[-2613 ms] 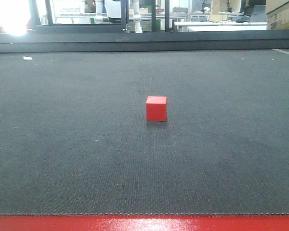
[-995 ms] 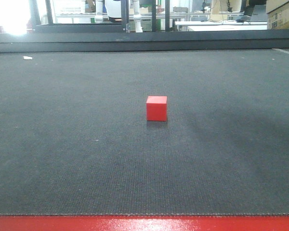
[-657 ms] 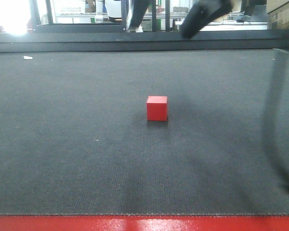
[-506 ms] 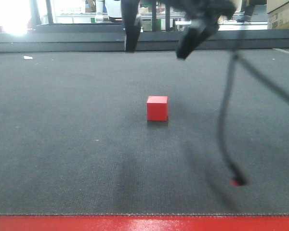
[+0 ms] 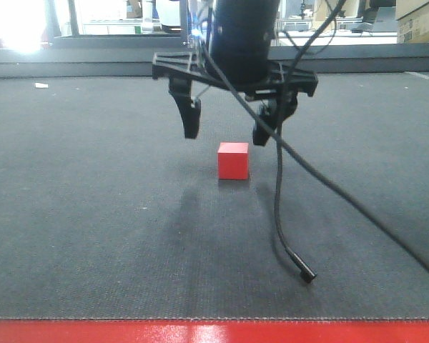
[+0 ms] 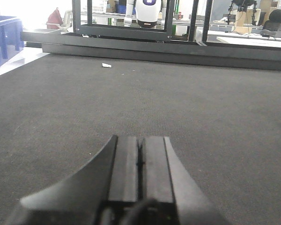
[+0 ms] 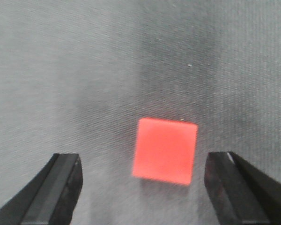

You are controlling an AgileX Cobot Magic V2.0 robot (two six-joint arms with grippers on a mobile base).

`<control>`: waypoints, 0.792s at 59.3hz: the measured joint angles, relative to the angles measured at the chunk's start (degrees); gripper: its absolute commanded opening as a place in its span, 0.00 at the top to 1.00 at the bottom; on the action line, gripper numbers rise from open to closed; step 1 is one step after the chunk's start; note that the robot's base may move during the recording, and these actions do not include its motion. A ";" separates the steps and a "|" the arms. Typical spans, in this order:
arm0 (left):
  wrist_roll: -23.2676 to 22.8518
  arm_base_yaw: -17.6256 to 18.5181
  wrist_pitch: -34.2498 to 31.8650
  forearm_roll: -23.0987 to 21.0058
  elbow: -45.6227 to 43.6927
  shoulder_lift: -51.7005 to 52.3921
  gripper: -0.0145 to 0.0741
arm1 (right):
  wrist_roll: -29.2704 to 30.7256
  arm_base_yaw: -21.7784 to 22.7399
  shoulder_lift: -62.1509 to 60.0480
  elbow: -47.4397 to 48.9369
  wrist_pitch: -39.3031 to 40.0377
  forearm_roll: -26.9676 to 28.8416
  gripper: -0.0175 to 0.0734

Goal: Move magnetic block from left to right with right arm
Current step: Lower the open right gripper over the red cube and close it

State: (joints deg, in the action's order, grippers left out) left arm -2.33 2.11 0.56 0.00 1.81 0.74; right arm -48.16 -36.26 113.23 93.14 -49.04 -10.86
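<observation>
Approach step — the right arm's black two-fingered gripper (image 5: 227, 136) hovers spread wide just above the small matte red magnetic cube (image 5: 233, 160), which sits untouched on the dark grey carpet (image 5: 93, 214), so next it should centre, descend around the cube and squeeze.

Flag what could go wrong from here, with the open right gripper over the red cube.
1. In the wrist view the cube sits off-centre between the right gripper's fingers and slightly skewed to them; closing may shove or twist it rather than clamp it squarely.
2. The loose cable hangs beside the cube, its end near the mat; it might drag against the cube or snag during the move.
</observation>
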 measured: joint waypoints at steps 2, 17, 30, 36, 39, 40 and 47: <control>0.00 0.00 0.00 0.00 0.00 0.00 0.97 | 0.00 0.12 0.26 0.00 0.00 -0.15 0.12; 0.00 0.00 0.00 0.00 0.00 0.00 0.97 | -0.10 1.10 2.07 0.04 0.82 -2.29 0.12; 0.00 0.00 0.00 0.00 0.00 0.00 0.97 | -0.21 1.20 4.31 0.04 3.34 -2.37 0.23; 0.00 0.00 0.00 0.00 0.00 0.00 0.97 | -0.21 1.20 4.58 0.04 3.34 -2.37 0.44; 0.00 0.00 0.00 0.00 0.00 0.00 0.97 | -0.21 1.20 4.58 0.04 3.24 -2.37 0.55; 0.00 0.00 0.00 0.00 0.00 0.00 0.97 | -0.21 1.20 4.58 0.04 3.23 -2.37 0.59; 0.00 0.00 0.00 0.00 0.00 0.00 0.97 | -0.21 1.20 4.58 0.28 2.55 -2.42 0.63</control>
State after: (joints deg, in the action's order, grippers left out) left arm -2.33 2.11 0.56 0.00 1.81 0.74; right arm -48.37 -35.07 117.80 93.42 -46.48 -13.28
